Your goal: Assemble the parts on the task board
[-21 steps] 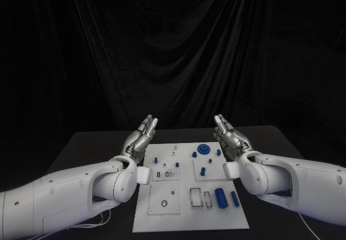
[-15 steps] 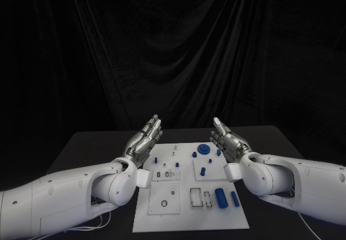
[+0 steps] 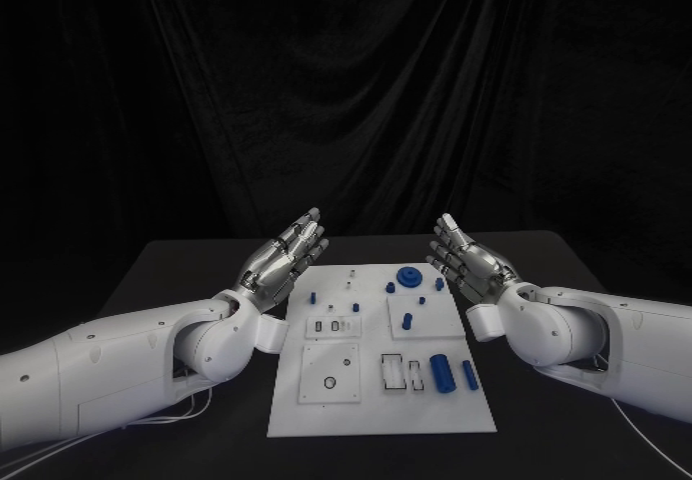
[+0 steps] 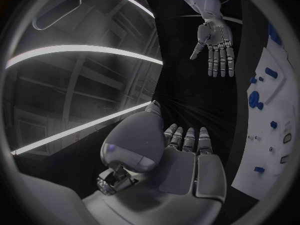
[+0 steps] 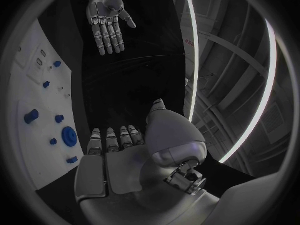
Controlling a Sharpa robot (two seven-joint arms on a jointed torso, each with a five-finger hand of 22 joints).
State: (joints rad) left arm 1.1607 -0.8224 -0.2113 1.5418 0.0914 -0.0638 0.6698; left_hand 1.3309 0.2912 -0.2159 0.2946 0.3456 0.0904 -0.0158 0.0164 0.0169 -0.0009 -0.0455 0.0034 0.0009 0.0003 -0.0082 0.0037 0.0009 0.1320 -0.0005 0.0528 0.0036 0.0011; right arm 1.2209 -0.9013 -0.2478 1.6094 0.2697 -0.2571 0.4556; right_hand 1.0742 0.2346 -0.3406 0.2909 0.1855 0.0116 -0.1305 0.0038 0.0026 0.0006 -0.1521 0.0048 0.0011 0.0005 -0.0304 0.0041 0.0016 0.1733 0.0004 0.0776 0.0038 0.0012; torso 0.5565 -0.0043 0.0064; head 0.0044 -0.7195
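Task board (image 3: 382, 400) mid-table, blue parts (image 3: 441, 372) loose on it; left hand (image 3: 284, 255) and right hand (image 3: 470, 262) raised either side, fingers spread flat, holding nothing; assembly not begun; next: lower one hand, pinch part.

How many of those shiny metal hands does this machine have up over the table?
2. The left hand is raised beside the left edge of the white task board, and the right hand beside its right edge. Both are open and hold nothing.
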